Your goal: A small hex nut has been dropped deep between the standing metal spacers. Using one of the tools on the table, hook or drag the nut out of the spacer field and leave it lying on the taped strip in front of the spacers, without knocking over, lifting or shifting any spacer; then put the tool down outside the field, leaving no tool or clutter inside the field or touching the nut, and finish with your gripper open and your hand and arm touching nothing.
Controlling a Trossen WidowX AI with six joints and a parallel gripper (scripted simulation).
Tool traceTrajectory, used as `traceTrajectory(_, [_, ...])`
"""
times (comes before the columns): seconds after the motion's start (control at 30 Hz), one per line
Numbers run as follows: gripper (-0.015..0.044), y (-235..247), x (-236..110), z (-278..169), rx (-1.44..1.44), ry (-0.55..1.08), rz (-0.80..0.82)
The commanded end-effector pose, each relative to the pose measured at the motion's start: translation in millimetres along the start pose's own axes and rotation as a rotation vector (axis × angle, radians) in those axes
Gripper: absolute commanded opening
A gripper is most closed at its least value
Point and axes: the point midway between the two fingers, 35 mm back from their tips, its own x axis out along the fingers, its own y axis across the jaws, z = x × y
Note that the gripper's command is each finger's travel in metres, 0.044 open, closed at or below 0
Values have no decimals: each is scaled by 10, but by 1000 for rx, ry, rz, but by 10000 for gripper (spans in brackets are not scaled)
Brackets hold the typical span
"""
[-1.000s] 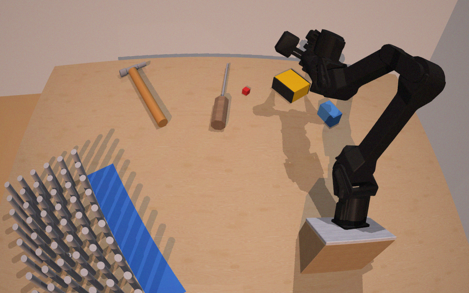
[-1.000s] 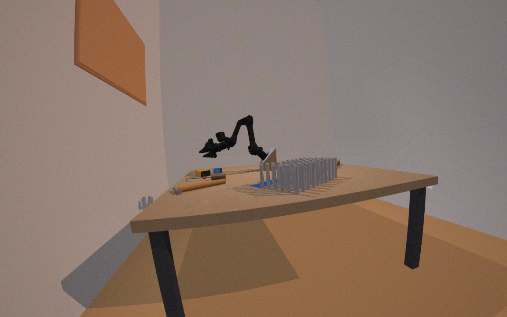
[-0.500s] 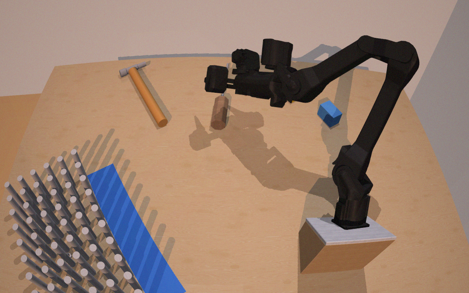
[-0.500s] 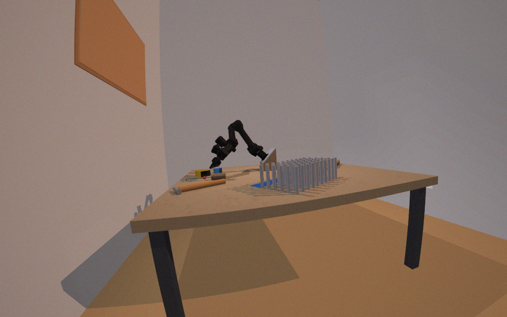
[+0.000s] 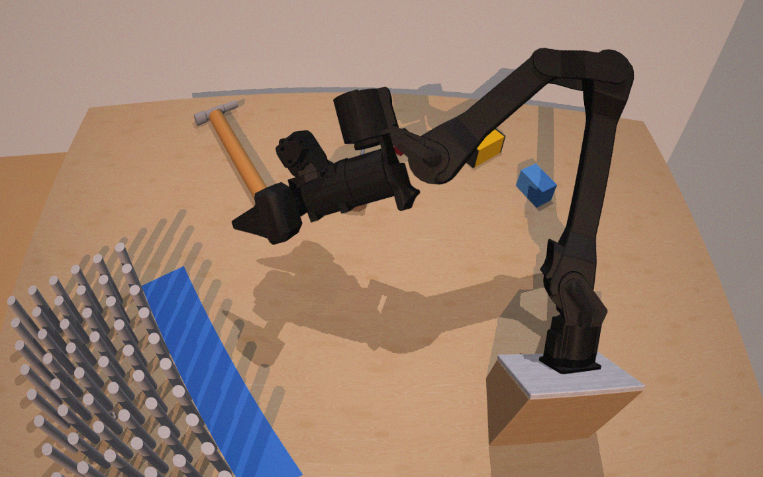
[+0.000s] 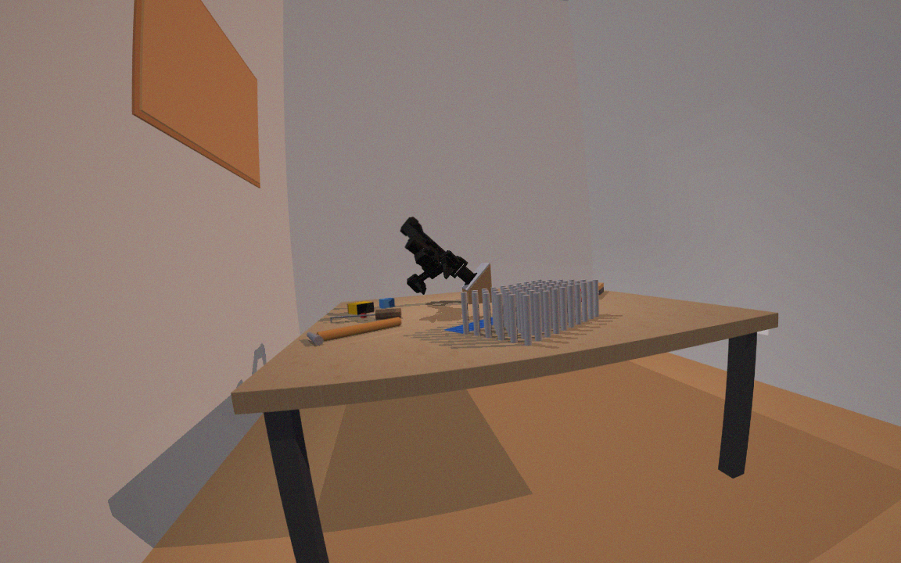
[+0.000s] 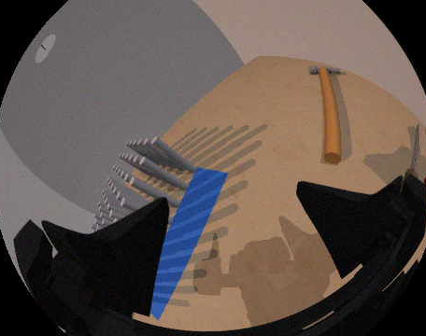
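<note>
Spacers (image 5: 108, 356) are packed super tight, so only something thin fits down those rows; the blue taped strip (image 5: 209, 368) along their front edge lies flat with open tabletop beside it. Hammer (image 5: 234, 151), yellow box (image 5: 488, 147) and blue block (image 5: 536, 185) sit well apart along the far side.
</note>
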Motion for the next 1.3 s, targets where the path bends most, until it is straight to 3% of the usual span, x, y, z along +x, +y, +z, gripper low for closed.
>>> traceTrajectory(0.0, [440, 732, 38, -248, -157, 83, 200])
traceTrajectory(0.2, [440, 1449, -69, -578, -328, 157, 390])
traceTrajectory(1.27, [440, 1451, -70, -579, -329, 157, 391])
